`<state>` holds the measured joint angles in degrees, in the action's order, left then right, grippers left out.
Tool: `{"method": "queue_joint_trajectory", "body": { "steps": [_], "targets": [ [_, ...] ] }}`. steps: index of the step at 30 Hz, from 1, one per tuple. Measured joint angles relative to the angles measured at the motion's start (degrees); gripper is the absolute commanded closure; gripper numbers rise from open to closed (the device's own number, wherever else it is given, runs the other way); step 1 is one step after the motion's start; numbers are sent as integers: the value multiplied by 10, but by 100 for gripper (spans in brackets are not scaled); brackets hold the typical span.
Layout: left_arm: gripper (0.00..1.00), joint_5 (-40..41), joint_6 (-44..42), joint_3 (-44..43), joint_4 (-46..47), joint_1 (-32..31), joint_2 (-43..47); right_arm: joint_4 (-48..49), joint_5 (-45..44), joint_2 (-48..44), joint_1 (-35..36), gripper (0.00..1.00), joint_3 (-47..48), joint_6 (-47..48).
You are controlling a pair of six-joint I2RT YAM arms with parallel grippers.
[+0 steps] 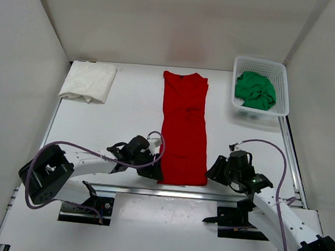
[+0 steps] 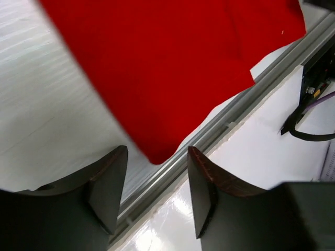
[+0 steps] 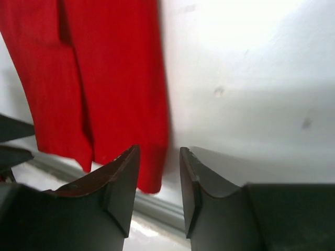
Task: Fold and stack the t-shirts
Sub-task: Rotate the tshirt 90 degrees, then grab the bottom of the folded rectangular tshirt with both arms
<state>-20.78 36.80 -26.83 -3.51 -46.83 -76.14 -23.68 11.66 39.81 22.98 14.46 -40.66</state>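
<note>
Shirt, red: long strip at middle of desk, crosswise fold not yet done | white shirt folded far left | green shirt crumpled in basket | left claw, right claw both apart at red hem corners, holding nothing

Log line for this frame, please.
phase: pre-grasp | red t-shirt: long strip, centre | left gripper: open at near-left corner | right gripper: open at near-right corner | white shirt: folded, far left | green shirt: in basket

Your white table carries a folded white shirt far left, a lengthwise-folded red shirt at centre, and a basket far right.
</note>
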Motion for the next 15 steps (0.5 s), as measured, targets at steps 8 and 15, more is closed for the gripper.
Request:
{"method": "queue_joint_trajectory", "body": {
  "steps": [8,15],
  "targets": [
    [49,-3,42,3,71,-36,-36,-43,-12,-11,49,78,-3,-44],
    [90,1,59,5,83,-41,-59,-38,2,-13,57,100,-10,-57]
  ]
}}
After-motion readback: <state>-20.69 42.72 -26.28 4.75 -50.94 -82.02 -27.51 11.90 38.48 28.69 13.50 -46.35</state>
